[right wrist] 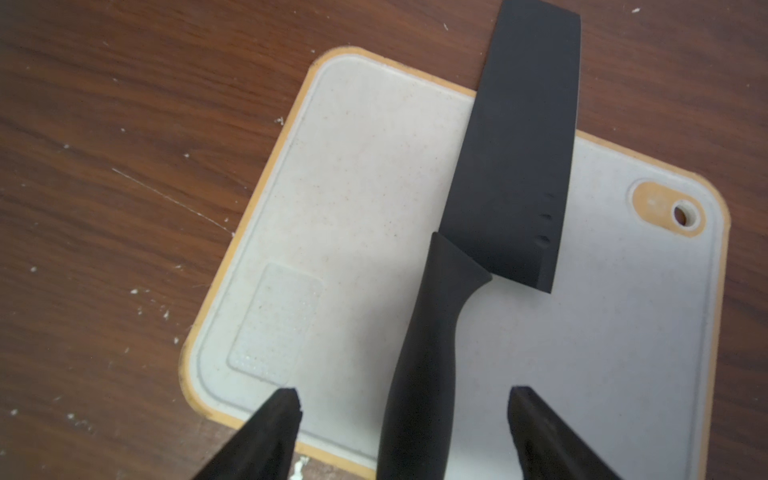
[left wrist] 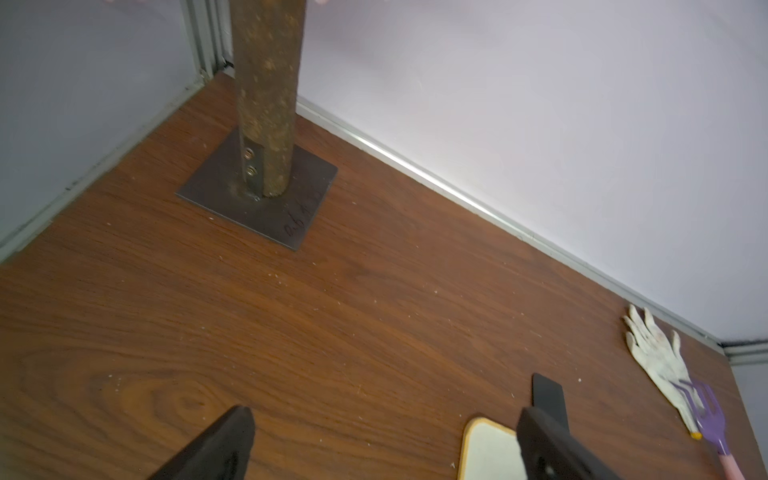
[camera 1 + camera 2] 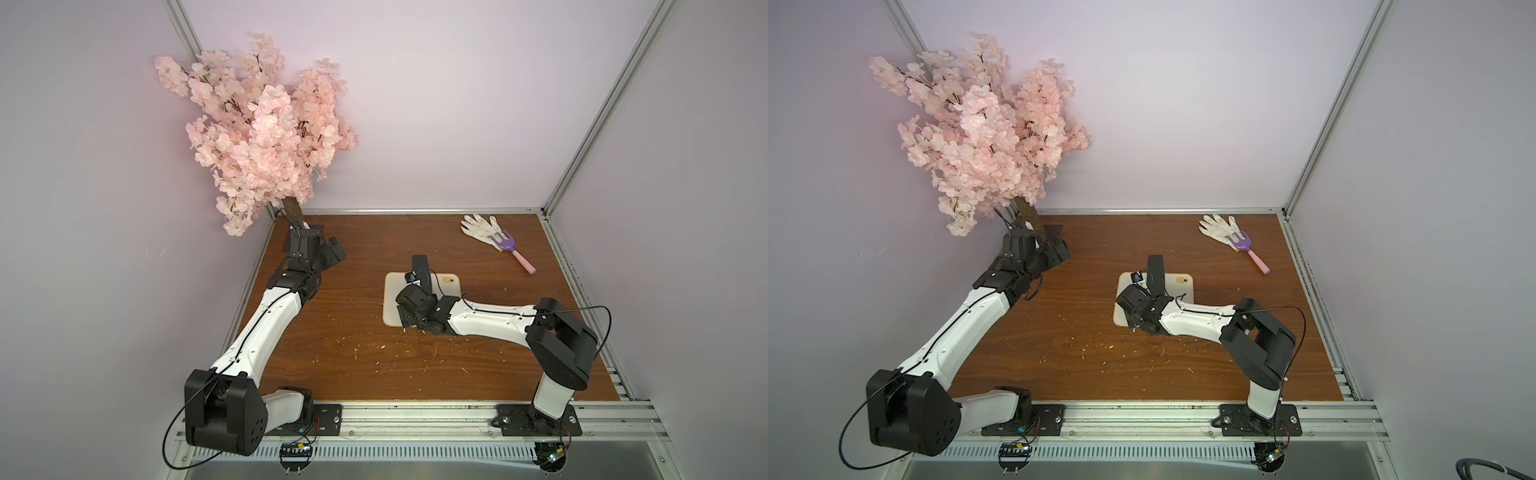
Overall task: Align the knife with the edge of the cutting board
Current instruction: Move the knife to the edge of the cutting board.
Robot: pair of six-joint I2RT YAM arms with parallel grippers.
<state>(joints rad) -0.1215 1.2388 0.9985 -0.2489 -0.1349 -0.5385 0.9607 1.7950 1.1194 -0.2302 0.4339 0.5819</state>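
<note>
The cutting board (image 3: pixel 390 301) lies flat on the wood-grain surface (image 3: pixel 353 332), just right of centre in both top views, with its orange-ringed hole (image 3: pixel 449 279) at the upper-right corner of the board. The knife (image 3: pixel 419 264) rests on the board; in both top views its black blade projects past the board's upper edge onto the surface, while the rest of it is hidden under the right arm's wrist. The right wrist view shows the knife (image 1: pixel 515 166) crossing the middle of the cutting board (image 1: pixel 353 187), well apart from both side edges and at a slight angle to them, handle toward the camera. The right gripper (image 1: pixel 405 401) is released: its two fingers stand one on each side of the handle, with a clear gap between each finger and the handle. The left gripper (image 3: pixel 332 249) sits at the upper left of the surface, near the base of the pink blossom tree (image 3: pixel 257 133). In the left wrist view this gripper (image 2: pixel 386 415) is likewise spread wide, with only bare surface between its fingers. A white glove (image 3: pixel 478 226) and a purple fork (image 3: pixel 509 245) with a pink handle lie touching each other at the upper right of the surface, well apart from the board.
</note>
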